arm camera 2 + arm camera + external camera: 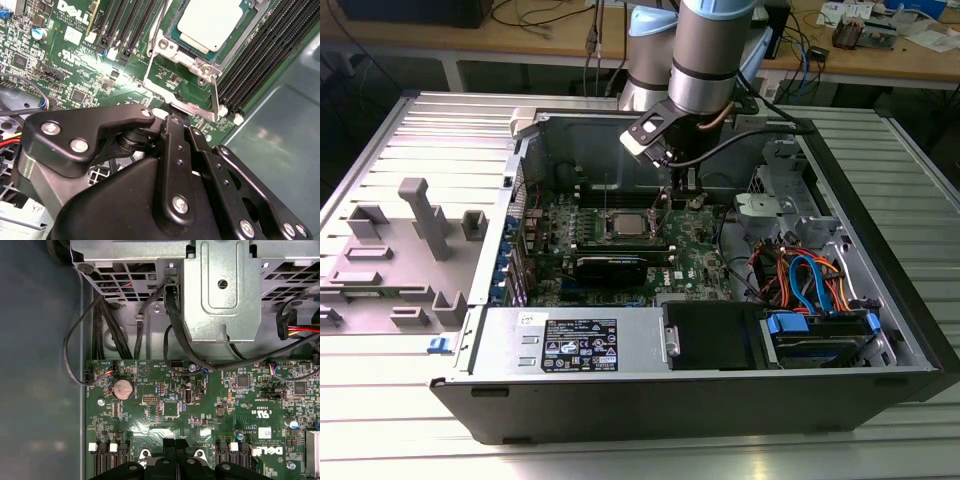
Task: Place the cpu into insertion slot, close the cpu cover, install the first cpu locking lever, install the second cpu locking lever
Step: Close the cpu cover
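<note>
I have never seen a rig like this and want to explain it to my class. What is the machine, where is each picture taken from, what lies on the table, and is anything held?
One robot arm reaches down into an open computer case lying on a ribbed metal table, beside grey plastic holders. The exterior view comes from a camera off the arm; both wrist views come from cameras riding on it, looking at the green motherboard. In the second wrist view the cpu sits in the insertion slot. The hand hovers close to that slot, fingers together, with nothing visibly held.
</note>
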